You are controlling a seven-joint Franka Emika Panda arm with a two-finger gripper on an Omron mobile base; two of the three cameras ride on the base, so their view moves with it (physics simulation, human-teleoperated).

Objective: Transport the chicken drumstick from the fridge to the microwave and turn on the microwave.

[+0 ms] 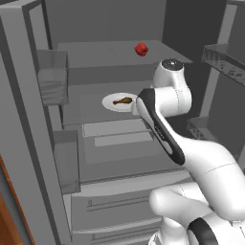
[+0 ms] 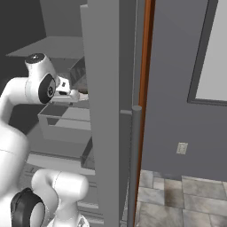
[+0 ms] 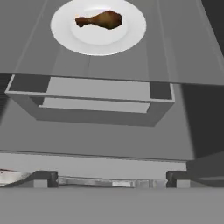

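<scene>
The chicken drumstick [image 1: 123, 100] [image 3: 99, 20] lies golden-brown on a white plate [image 1: 109, 104] [image 3: 131, 31] on a middle shelf of the open fridge [image 1: 110, 57]. In the hand view my gripper [image 3: 111, 177] is open, its two dark fingertips [image 3: 43, 177] set wide apart with nothing between them. It sits short of the shelf's front edge, looking in at the plate and apart from it. From the left base view my wrist stands just right of the plate and covers the gripper. The microwave is out of view.
A small red round item [image 1: 141, 49] rests on the shelf above. Translucent door bins [image 1: 52, 79] hang on the left, and drawers [image 1: 119, 201] sit below the shelves. The edge of the fridge door [image 2: 106, 111] rises close to the right of my hand [image 2: 66, 95].
</scene>
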